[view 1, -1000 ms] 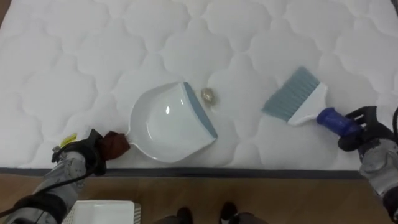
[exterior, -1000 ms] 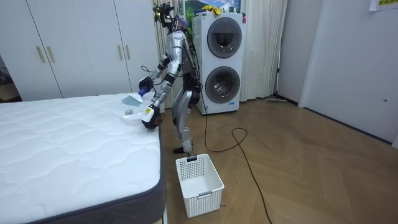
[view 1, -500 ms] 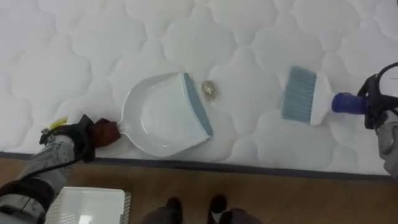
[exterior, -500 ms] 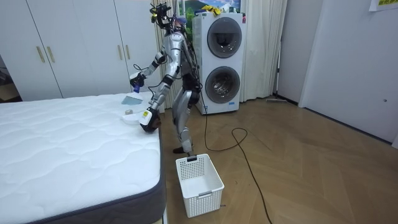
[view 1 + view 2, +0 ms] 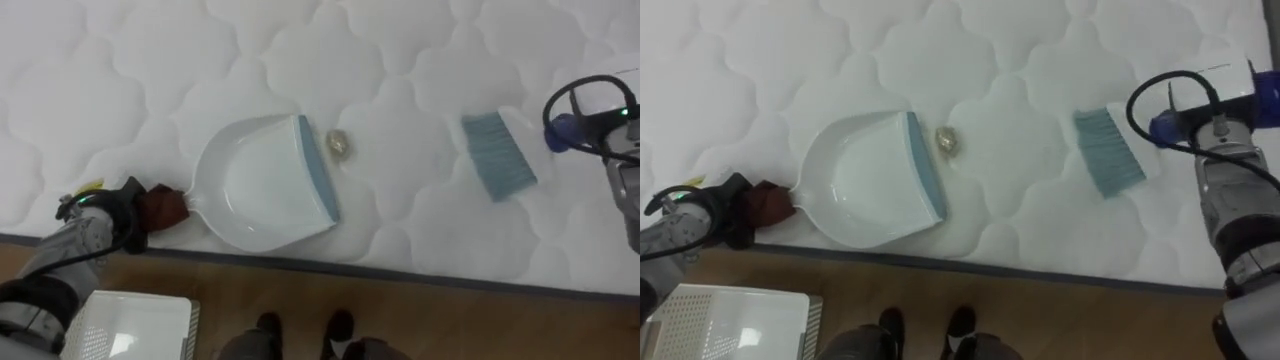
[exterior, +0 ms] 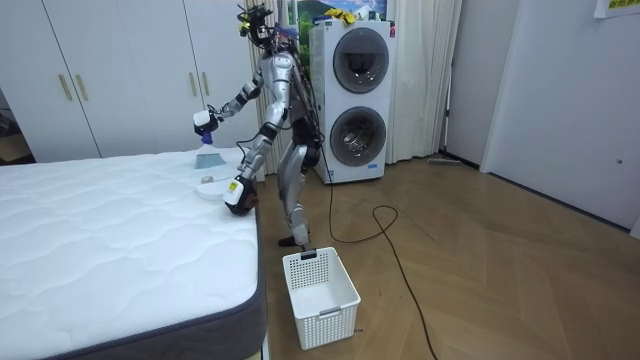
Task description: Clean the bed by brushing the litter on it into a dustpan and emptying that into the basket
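- Left hand (image 5: 108, 214) is curled tight round the dustpan's brown handle, down at the near edge of the bed (image 5: 120, 80)
- The dustpan (image 5: 255, 185) lies flat on the mattress, its blue lip facing the robot's right
- A small crumpled scrap (image 5: 339, 143) sits just beside that lip, outside the pan
- Right hand (image 5: 1212, 145) grips the brush (image 5: 498, 155) by its blue handle, bristles down, well to the right of the scrap; whether they touch the mattress I can't tell
- A white basket (image 6: 320, 293) stands on the floor by the robot's feet
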